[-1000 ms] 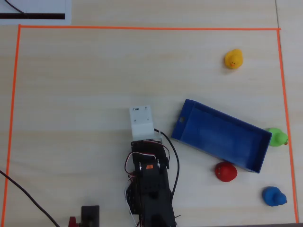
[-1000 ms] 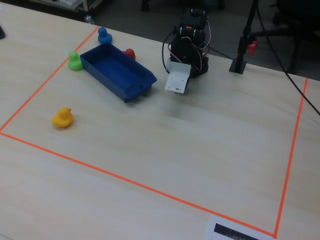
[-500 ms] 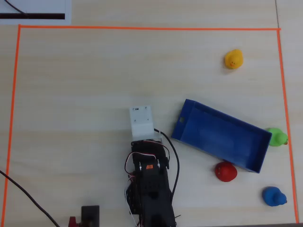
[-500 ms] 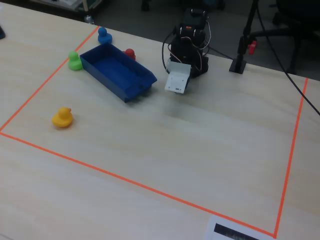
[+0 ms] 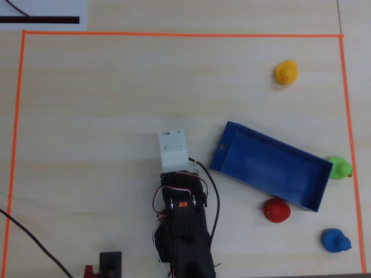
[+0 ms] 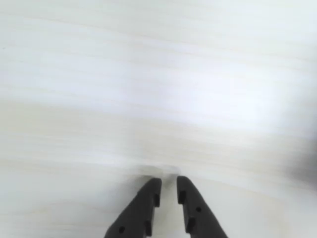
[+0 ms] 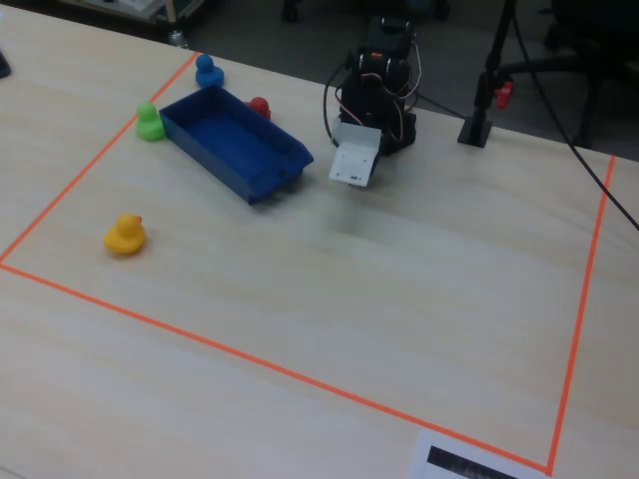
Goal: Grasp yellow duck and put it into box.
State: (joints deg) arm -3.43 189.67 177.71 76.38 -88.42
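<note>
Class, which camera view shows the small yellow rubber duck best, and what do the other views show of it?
The overhead view shows the small yellow rubber duck best: unobstructed from above, its orange beak visible, clear of the long blue open-topped box. The fixed view shows it small and side-on. The wrist view shows only bare table and the gripper, no duck.

The yellow duck (image 5: 286,72) is small and rounded with an orange beak, standing upright on the pale wood surface (image 5: 116,104), well apart from the box (image 5: 268,166). The box is a long blue open-topped tray with low walls, lying skewed and empty, a small round hole in one short end.
</note>
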